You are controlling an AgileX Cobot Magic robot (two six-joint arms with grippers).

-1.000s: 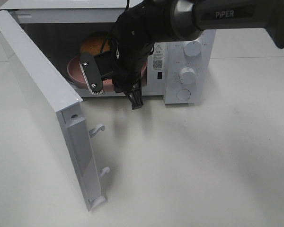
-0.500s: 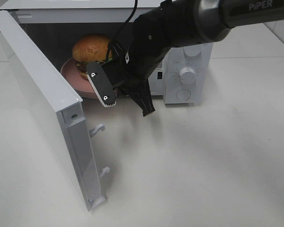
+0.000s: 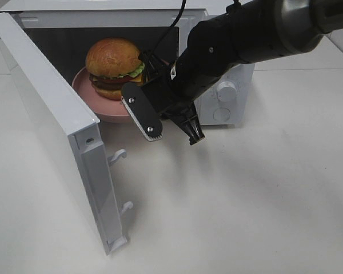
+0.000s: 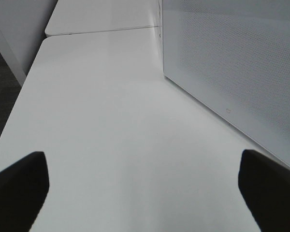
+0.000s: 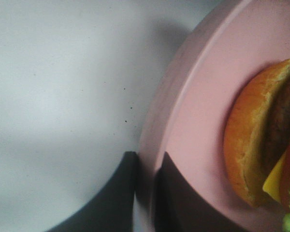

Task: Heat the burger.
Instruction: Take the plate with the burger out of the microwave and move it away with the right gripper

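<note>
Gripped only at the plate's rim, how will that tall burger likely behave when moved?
The burger is stacked tall and loose on the pink plate, so it may slide or topple if tilted. The right gripper pinches only one rim edge, so the plate could sag.

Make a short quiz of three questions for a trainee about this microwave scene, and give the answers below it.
1. True or false: the microwave door is shut.
2. What do the right fingers pinch? A) the bun B) the rim of the plate C) a knob
3. Fill in: the burger lies on a ___ plate.
Key: 1 false; 2 B; 3 pink.
</note>
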